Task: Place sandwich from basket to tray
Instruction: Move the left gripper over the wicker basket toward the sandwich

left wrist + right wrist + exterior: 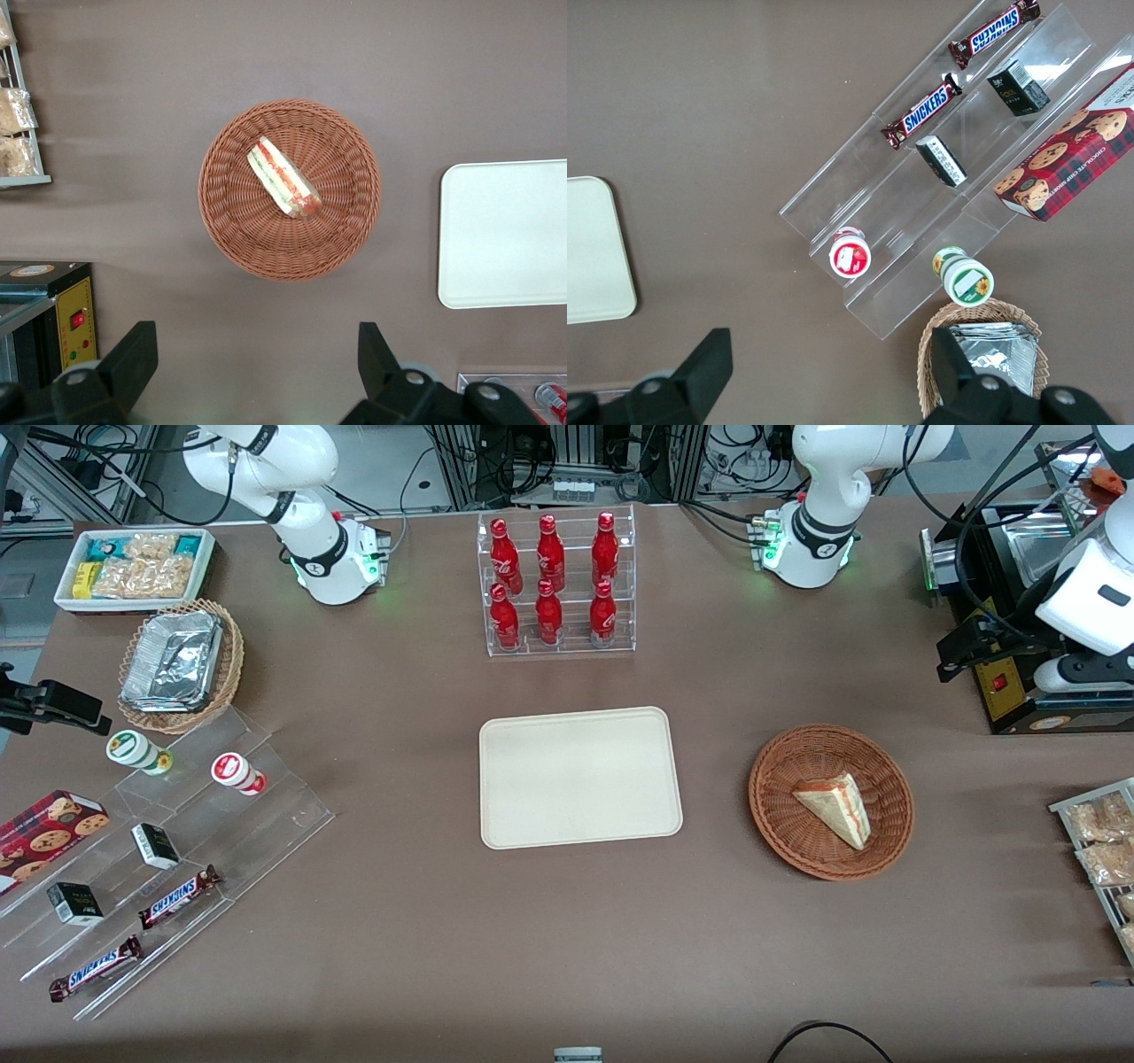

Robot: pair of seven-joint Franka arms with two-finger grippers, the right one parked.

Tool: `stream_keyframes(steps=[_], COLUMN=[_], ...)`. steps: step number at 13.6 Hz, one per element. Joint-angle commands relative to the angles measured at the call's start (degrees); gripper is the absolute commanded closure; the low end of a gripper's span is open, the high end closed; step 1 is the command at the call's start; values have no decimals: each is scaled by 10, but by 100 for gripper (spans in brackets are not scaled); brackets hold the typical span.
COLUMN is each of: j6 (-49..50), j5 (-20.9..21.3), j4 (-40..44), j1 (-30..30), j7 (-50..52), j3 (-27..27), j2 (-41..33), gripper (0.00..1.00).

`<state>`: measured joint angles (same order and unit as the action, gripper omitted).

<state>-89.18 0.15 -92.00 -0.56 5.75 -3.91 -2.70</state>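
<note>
The Snickers bars (133, 930) on the clear stepped rack (159, 859) are lying nearest the front camera, toward the parked arm's end of the table. The sandwich (283, 177) is lying on its side in the middle of the basket (221, 221), well apart from the gripper (257, 367), which is hovering high above the table with its two fingers (133, 359) spread wide, holding and touching nothing. The tray (580, 778) is sitting bare beside the basket, near the table's middle, nearer the front camera than the bottle rack (556, 584).
</note>
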Motion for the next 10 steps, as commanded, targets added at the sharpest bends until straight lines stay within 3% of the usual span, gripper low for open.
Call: stream_keyframes(steps=[1, 6, 10], j6=[12, -31, -185], j5=[-4, 17, 24], j4=[3, -8, -109], j1=[4, 3, 3], j7=[-11, -6, 37], j3=[-1, -3, -4], j2=[-2, 53, 84], gripper=[0, 0, 0])
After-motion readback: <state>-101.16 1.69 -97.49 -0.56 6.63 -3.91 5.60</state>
